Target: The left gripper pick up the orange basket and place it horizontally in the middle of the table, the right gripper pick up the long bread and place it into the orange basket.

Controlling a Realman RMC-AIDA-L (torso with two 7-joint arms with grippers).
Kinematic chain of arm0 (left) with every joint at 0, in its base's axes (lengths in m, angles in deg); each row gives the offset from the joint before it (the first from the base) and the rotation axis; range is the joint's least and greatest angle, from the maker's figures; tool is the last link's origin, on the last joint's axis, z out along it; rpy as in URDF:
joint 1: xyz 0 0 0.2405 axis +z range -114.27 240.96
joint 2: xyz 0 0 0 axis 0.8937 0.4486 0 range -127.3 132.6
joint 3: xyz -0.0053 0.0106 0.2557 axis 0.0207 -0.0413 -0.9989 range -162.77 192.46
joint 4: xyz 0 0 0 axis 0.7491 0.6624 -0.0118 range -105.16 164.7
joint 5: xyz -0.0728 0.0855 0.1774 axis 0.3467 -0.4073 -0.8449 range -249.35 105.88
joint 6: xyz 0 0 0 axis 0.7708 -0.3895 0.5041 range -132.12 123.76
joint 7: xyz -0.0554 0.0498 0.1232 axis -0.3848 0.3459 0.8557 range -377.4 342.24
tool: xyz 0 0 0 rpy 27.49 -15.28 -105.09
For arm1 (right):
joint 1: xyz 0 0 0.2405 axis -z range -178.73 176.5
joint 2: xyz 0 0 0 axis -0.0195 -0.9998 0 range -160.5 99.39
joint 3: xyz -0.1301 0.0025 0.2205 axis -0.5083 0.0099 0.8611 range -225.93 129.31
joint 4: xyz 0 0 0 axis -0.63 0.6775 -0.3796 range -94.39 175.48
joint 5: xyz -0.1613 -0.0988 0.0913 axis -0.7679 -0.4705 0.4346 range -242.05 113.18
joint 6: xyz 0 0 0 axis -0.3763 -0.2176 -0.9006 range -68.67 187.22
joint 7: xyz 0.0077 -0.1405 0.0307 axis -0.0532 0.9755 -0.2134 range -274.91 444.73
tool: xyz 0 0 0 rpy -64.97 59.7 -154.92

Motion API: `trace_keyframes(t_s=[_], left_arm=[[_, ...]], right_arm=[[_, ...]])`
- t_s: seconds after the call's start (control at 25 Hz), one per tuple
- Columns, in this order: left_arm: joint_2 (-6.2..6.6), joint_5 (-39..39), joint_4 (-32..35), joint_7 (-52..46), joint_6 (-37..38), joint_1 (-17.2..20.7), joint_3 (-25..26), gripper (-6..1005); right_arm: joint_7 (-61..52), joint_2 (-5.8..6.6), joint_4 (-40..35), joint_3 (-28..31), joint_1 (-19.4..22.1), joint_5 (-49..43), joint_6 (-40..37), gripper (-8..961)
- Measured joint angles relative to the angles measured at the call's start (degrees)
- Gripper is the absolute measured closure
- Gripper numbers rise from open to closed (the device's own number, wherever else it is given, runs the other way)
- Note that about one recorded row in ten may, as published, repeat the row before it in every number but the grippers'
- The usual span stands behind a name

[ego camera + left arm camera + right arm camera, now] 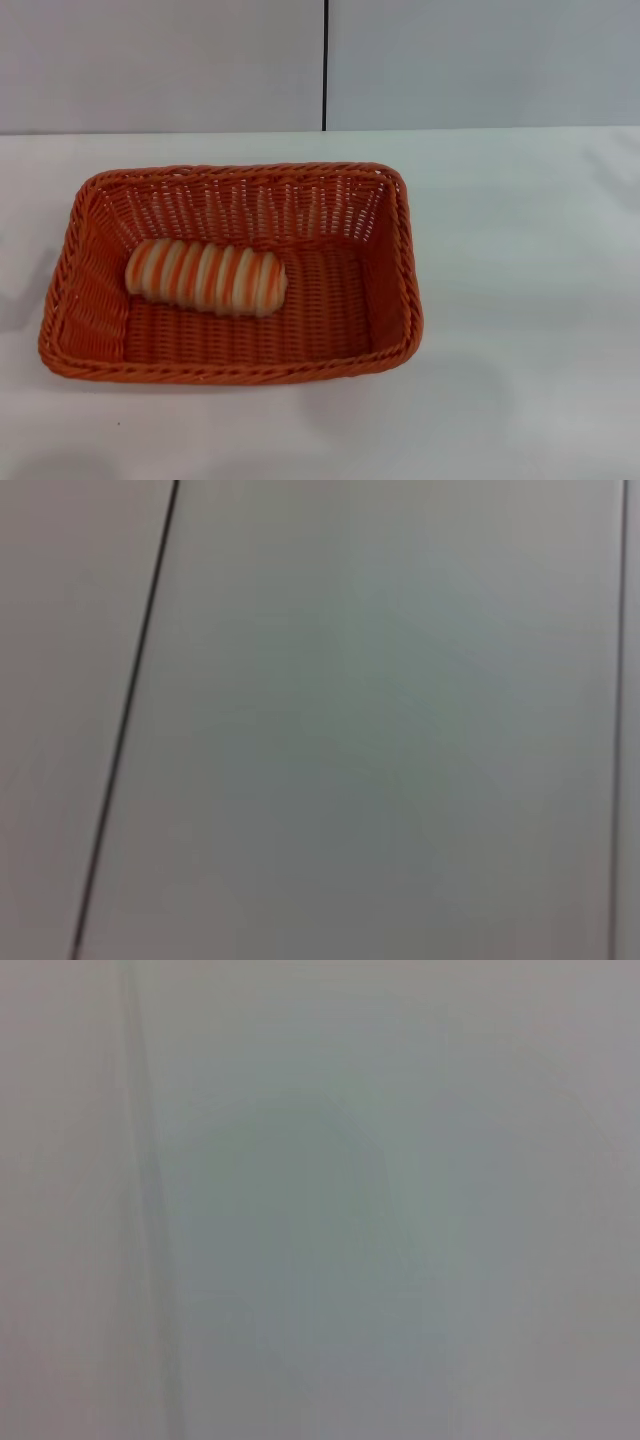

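1. The orange basket (385, 265) sits on the table (520, 300) in the left-centre of the head view, its long side running left to right across the frame and its open top facing up.
2. The basket's braided rim forms a rounded rectangle; the far wall lies toward the upper part of the frame, the near wall toward the lower part.
3. The long bread (206, 276) lies inside the basket, on its woven floor, in the left half of the basket and closer to the far wall than to the near one.
4. The bread's long axis runs roughly left to right, almost parallel to the basket's long side, with a slight tilt: its left end sits a little higher in the frame than its right end.
5. Its left end lies close to the basket's left wall; its right end points toward the middle of the basket floor, and the right half of the floor is bare weave.
6. Neither the left gripper nor the right gripper appears in the head view, so the bread lies apart from any fingers.
7. The left wrist view shows only a pale grey surface crossed by a thin dark line (125, 720) running from the upper left toward the lower left of the frame.
8. The right wrist view shows only a pale, featureless surface with a faint vertical band at the left.
9. No fingers show in any view, so whether they are spread or pressed together cannot be told.
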Motion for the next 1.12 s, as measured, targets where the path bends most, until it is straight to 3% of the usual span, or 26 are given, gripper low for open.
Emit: trace_keyframes(t_s=[0.36, 1.12], left_arm=[[-0.21, 0.02, -4.11, 5.68, -0.78, 2.17, 5.11, 271], [-0.46, -0.06, -10.44, 10.14, -0.3, 3.92, 5.15, 271]], right_arm=[[22.15, -0.06, 20.08, 9.21, -2.36, 6.85, -0.25, 343], [28.2, -0.02, 26.07, 11.99, -5.43, 7.35, -0.53, 343]])
